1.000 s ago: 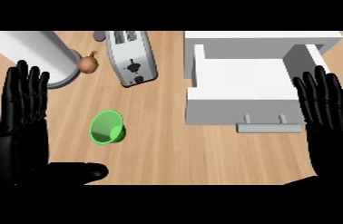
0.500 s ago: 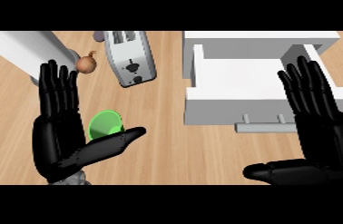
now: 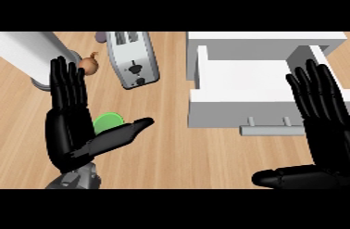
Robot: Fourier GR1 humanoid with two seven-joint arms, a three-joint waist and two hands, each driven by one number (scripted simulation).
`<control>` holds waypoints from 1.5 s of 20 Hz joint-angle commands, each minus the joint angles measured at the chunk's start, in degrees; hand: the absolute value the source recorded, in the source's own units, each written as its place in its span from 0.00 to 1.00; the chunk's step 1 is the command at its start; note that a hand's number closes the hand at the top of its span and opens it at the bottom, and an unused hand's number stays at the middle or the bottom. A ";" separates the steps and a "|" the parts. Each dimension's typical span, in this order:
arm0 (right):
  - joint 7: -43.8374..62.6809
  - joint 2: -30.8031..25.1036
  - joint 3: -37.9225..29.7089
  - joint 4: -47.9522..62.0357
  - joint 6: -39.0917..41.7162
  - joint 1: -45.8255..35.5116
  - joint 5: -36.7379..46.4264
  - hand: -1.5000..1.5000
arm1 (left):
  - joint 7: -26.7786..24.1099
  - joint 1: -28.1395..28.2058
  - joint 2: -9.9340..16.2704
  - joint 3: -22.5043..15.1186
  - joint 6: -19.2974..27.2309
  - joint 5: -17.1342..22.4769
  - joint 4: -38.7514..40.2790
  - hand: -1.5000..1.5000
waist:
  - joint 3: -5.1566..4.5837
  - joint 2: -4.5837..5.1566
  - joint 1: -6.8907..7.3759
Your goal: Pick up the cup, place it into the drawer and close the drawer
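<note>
A green cup (image 3: 107, 123) lies on the wooden counter, partly hidden behind my left hand (image 3: 70, 130). That hand is open, fingers straight and pointing up, thumb stretched to the right just below the cup. The white drawer (image 3: 246, 84) stands pulled open at the right, its grey handle (image 3: 272, 129) facing me. My right hand (image 3: 321, 126) is open too, fingers up over the drawer's right front corner, thumb pointing left near the lower edge.
A silver toaster (image 3: 132, 59) stands at the back, left of the drawer. A small brown onion (image 3: 89, 63) lies beside it. A white cylinder (image 3: 31, 54) stands at the back left.
Both hands have moved inward from the view's edges. The left hand now covers part of the cup, and the right hand has come over the drawer's right front.
</note>
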 commanded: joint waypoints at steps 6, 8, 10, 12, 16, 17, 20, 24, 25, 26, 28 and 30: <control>-2.93 0.67 -1.11 2.96 0.56 -1.33 0.99 0.00 | -6.36 -0.25 -0.03 4.51 -1.85 5.43 7.39 0.00 | -0.01 0.04 0.03; -0.70 1.23 -1.14 1.97 -1.15 -2.38 1.70 0.00 | 0.64 2.53 0.22 0.88 0.19 1.30 1.15 0.00 | 0.01 -0.02 0.16; 0.49 2.63 1.41 3.65 -2.62 -4.91 3.63 0.00 | -5.47 3.23 -0.03 -0.01 2.20 4.63 5.73 0.00 | -0.01 0.02 0.16; 0.13 1.97 -0.12 1.43 -1.88 -2.42 2.44 0.00 | -5.08 10.95 -0.03 -2.87 1.77 3.66 -0.22 0.00 | 0.00 -0.04 0.27; -2.41 0.41 -2.11 0.40 1.75 1.19 -0.36 0.00 | -7.73 6.40 -0.01 -3.25 7.17 5.25 8.26 0.00 | 0.00 0.01 -0.03; -0.80 0.25 -2.28 0.99 0.98 -1.36 0.34 0.00 | -2.91 7.94 -0.02 -0.39 3.09 3.29 3.76 0.00 | 0.00 -0.01 0.14; 1.44 1.10 -0.93 3.12 -0.65 -5.09 1.37 0.00 | -13.48 10.61 -0.02 -1.32 5.05 8.97 11.69 0.00 | -0.03 0.06 0.20; -0.91 -0.41 -3.98 2.23 2.47 -2.11 -2.05 0.00 | -10.63 7.33 0.09 4.90 1.93 8.70 13.15 0.00 | 0.00 0.03 0.07; 4.66 0.36 -1.50 -2.26 -0.02 -3.01 -0.23 0.00 | -15.37 12.72 0.45 5.49 -0.57 11.54 12.30 0.00 | -0.02 -0.01 0.17; -1.74 2.78 1.89 -0.57 0.37 2.11 3.31 0.00 | -18.32 13.09 -0.02 1.01 4.14 11.80 13.88 0.00 | -0.01 0.00 0.08; 0.32 -0.02 -3.61 0.60 2.44 -1.73 -2.48 0.00 | -17.17 11.65 -0.01 4.89 0.39 10.71 15.56 0.00 | 0.00 0.01 0.11; 0.17 1.62 -0.67 0.94 -0.11 -2.05 2.14 0.00 | -21.58 15.43 1.60 8.47 -5.29 16.85 16.85 0.00 | -0.02 0.01 0.23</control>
